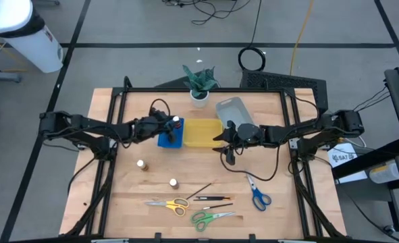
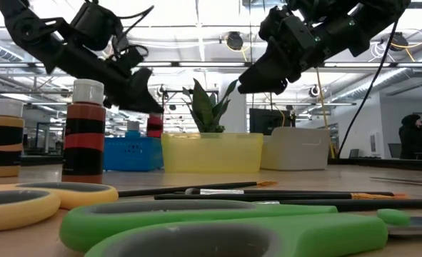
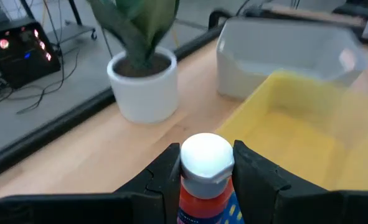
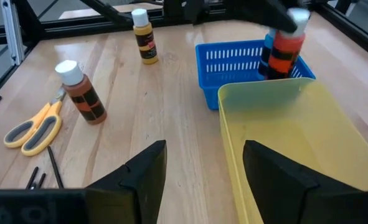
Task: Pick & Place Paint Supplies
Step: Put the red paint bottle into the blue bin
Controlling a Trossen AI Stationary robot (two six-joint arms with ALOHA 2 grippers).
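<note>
**Left Gripper Holding Red Paint Bottle Above Blue Tray**

Above the blue tray (image 1: 170, 138), at roughly the 11 o'clock position from table centre in the high view, the left gripper (image 3: 207, 168) has its fingers clamped on the neck of a red paint bottle (image 3: 203, 183) with a white cap. A second bottle with a blue cap (image 2: 133, 127) stands inside the blue tray.

The right gripper (image 4: 203, 163) hovers over the yellow tray (image 1: 202, 132) at its 3 o'clock edge, fingers apart and holding nothing. The clear tray (image 1: 233, 111) lies at 1 o'clock from the yellow tray. The potted plant (image 1: 199, 84) stands at 12 o'clock near the table's far edge.

Remaining supplies on the table:
- A yellow paint bottle (image 1: 141, 164) and a brown paint bottle (image 1: 173, 183) stand upright at 8 o'clock and 7 o'clock from table centre, apart from each other.
- Thin dark brushes (image 1: 211, 198) lie at 6 o'clock.
- The yellow scissors (image 1: 169, 204) lie just beside the brushes at 7 o'clock.
- The green scissors (image 1: 210, 217) lie nearest the front edge.
- The blue scissors (image 1: 257, 194) lie at 5 o'clock, apart from the others.
</note>
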